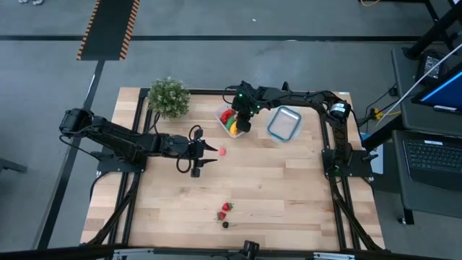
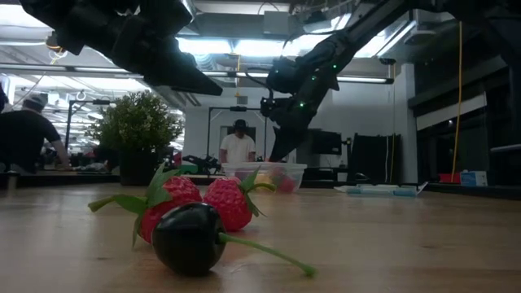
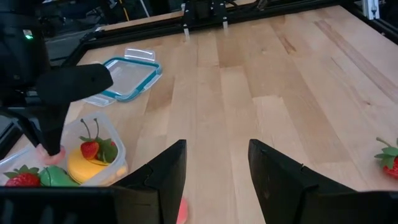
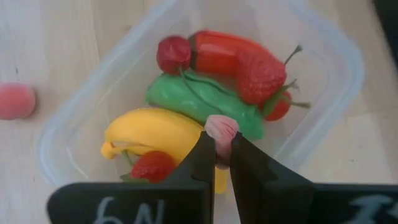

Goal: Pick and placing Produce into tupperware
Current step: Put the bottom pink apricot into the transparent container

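Right jaws [image 4: 217, 163] pinching small pink fruit [image 4: 221, 132] above tupperware [image 4: 62, 134], left jaws [image 3: 214, 168] parted, empty.

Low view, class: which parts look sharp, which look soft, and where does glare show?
Low view: the dark berry and strawberries up front look large and fairly sharp; the tupperware and room behind are softer; ceiling lights glare brightly, leaving both arms as dark silhouettes.

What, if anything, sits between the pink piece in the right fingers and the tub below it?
Nothing visible does. The right gripper is shut on the small pink piece directly over the open clear tub. Below it lie only produce already inside: the banana and the green oblong piece.
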Tool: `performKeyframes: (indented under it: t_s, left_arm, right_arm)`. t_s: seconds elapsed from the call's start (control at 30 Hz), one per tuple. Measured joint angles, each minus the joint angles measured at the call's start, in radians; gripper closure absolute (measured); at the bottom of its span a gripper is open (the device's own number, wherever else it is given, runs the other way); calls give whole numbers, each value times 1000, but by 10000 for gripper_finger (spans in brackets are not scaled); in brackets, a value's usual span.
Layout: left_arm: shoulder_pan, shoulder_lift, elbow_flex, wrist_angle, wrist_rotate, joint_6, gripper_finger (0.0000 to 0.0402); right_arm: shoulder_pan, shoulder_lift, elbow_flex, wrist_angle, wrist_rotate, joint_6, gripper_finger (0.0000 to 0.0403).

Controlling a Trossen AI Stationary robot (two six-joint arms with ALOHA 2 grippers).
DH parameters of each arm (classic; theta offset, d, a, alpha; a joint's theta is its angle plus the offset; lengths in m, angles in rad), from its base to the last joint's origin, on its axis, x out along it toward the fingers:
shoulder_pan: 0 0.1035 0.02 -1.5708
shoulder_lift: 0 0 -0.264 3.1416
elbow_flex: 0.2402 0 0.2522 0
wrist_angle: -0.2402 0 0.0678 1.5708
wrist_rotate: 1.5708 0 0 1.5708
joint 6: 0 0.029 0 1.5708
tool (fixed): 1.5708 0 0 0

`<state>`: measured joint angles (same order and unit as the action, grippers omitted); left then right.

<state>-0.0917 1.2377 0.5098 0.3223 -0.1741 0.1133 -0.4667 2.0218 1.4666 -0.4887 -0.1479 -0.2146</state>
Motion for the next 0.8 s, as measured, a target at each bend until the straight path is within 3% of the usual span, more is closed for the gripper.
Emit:
performKeyframes:
  t_s: [0.5, 0.8]
  left_arm:
    - [0, 0, 0, 0, 0, -6, 237]
    - [0, 0, 0, 0, 0, -6, 237]
  right_arm:
    - [-3, 21, 0, -4, 12, 1, 371]
    - [-3, 21, 0, -12, -36, 4, 264]
